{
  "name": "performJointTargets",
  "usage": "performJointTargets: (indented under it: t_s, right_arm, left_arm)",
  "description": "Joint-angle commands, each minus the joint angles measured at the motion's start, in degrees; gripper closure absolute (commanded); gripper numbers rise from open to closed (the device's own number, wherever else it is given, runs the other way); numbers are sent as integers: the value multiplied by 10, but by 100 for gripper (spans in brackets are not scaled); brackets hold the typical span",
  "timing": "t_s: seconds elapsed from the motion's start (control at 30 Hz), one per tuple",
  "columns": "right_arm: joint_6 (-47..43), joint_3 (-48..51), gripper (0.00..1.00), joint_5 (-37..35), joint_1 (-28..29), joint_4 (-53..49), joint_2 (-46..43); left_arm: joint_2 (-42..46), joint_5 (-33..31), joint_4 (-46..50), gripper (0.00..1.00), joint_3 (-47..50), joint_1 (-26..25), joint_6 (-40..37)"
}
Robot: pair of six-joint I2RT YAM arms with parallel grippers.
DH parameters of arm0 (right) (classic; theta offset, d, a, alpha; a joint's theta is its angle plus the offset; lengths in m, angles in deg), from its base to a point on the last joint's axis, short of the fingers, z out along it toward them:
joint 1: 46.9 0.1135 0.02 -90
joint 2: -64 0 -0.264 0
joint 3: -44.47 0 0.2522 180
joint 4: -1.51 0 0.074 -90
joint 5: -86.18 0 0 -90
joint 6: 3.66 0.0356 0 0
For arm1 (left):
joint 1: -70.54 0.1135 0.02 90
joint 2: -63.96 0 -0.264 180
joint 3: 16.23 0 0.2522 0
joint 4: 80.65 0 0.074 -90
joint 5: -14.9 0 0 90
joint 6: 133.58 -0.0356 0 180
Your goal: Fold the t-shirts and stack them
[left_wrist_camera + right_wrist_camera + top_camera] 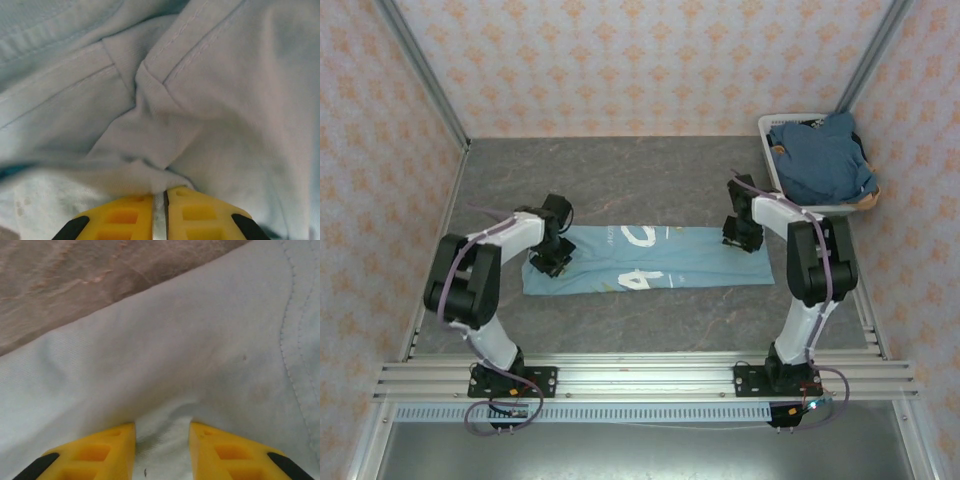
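Your left gripper (pixel 552 258) sits on the left end of the light sky-blue cloth t-shirt (pixel 660 258) with white block letters, and its yellow fingers (pixel 130 215) are pinched together on a bunched fold. The shirt lies as a long band across the middle of the grey stone-patterned table (pixel 620 180). Your right gripper (pixel 742 238) presses on the right end, fingers apart, with a pucker of cloth between them. Darker slate-blue t-shirts (pixel 825 155) are heaped in the white plastic basket (pixel 769 150) at the far right corner.
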Motion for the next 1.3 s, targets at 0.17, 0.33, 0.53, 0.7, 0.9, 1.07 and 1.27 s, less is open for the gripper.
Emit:
performJointTargets:
  t_s: [0.17, 0.33, 0.53, 0.7, 0.9, 1.07, 1.27]
  right_arm:
    - [107, 82, 68, -36, 27, -70, -40]
    - [234, 181, 68, 20, 59, -52, -122]
    - [423, 274, 66, 124, 141, 32, -183]
    - [545, 284, 65, 155, 207, 115, -169]
    - [610, 238, 58, 152, 238, 121, -158]
    - [627, 210, 49, 107, 237, 12, -241]
    - [547, 222, 43, 50, 194, -66, -377]
  left_arm:
    - [-183, -29, 6, 87, -225, 44, -69]
    - [-367, 5, 52, 87, -527, 30, -110]
    - [-620, 92, 49, 86, -949, -16, -72]
    - [-682, 127, -168, 80, -982, -45, 37]
    - [-675, 106, -243, 61, -1003, -46, 53]
    - [-584, 90, -140, 47, -1003, -43, -30]
    - [-364, 110, 27, 49, -766, -76, -182]
